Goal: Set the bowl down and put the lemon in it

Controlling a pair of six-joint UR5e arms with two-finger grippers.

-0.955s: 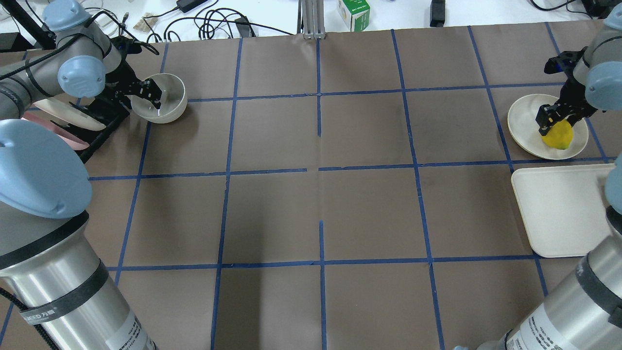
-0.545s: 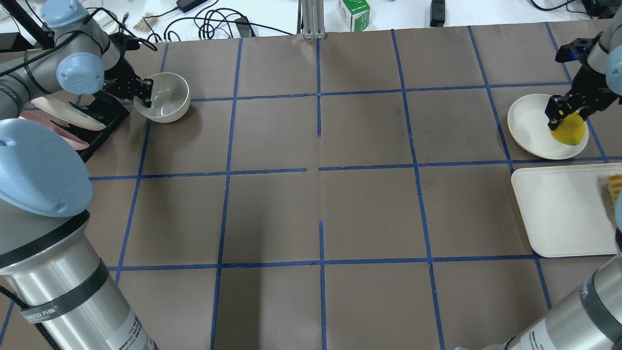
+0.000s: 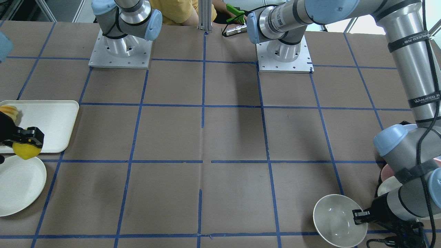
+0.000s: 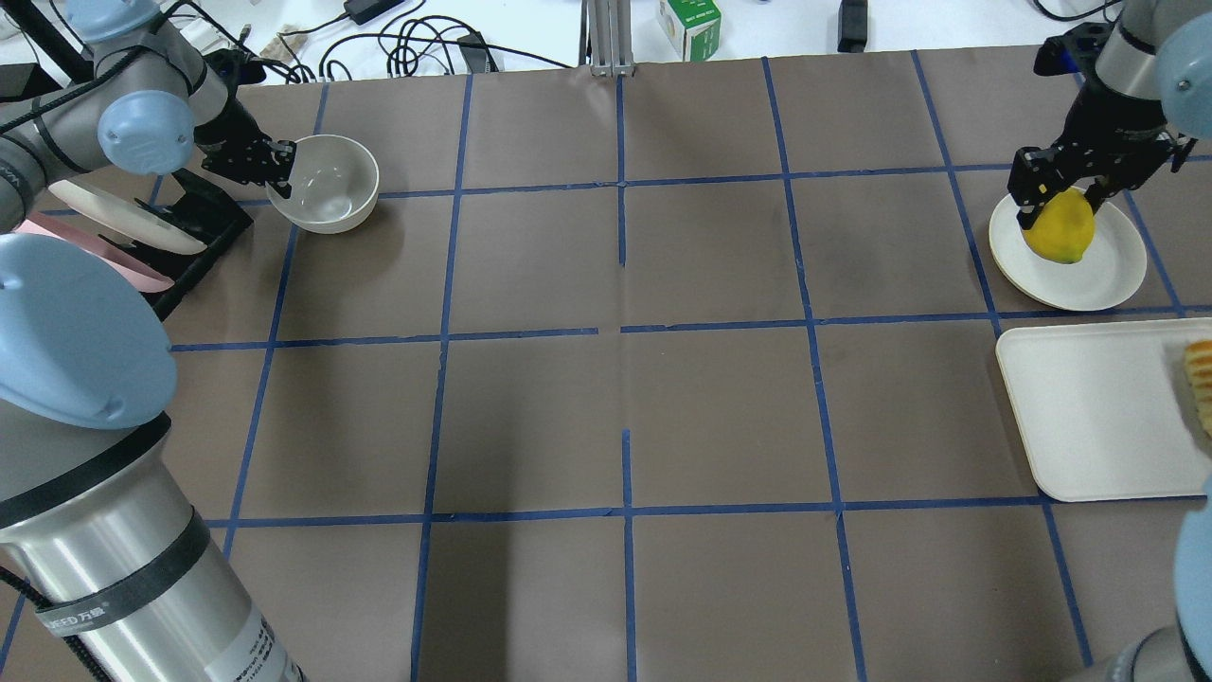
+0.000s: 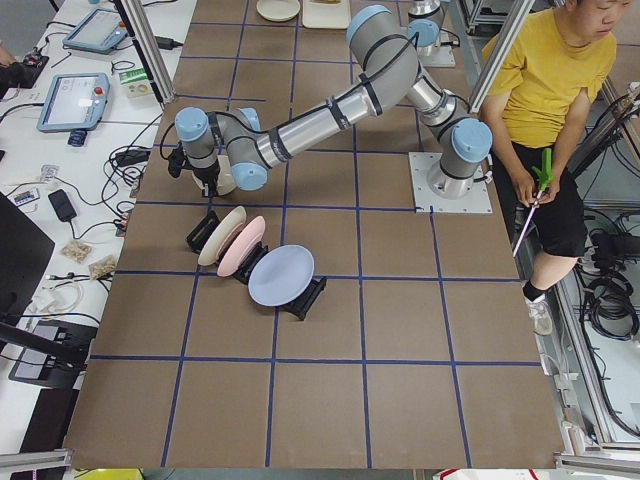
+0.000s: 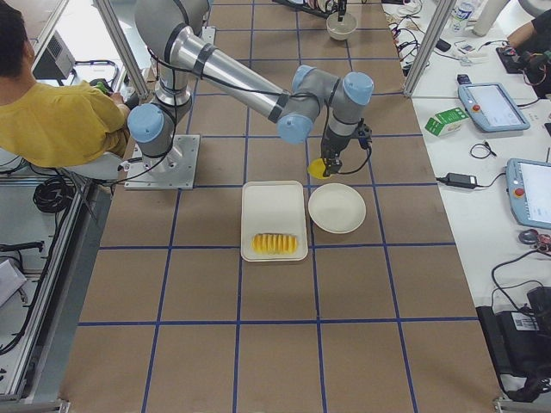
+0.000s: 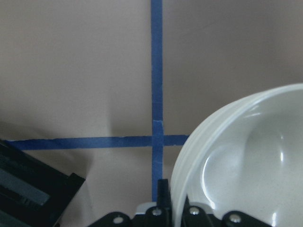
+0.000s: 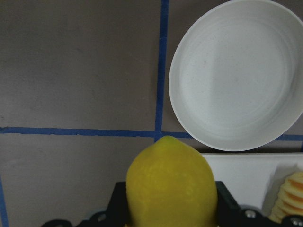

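The cream bowl (image 4: 327,185) is at the table's far left corner, next to the plate rack. My left gripper (image 4: 279,170) is shut on its near-left rim. The bowl also shows in the front view (image 3: 336,220) and the left wrist view (image 7: 246,161). I cannot tell whether it touches the table. My right gripper (image 4: 1056,185) is shut on the yellow lemon (image 4: 1060,227) and holds it above the left part of the flat cream plate (image 4: 1098,270). The lemon fills the bottom of the right wrist view (image 8: 170,184).
A cream tray (image 4: 1089,417) with ridged orange-yellow sliced food (image 4: 1201,379) lies at the right edge, nearer the robot than the plate. A black rack (image 4: 194,223) with upright blue (image 5: 280,275), pink (image 5: 240,245) and cream plates stands left of the bowl. Cables and a green box (image 4: 689,24) lie beyond the far edge.
My right gripper has lifted the lemon off the flat plate and carried it left and away from the robot. My left gripper has shifted the bowl slightly.
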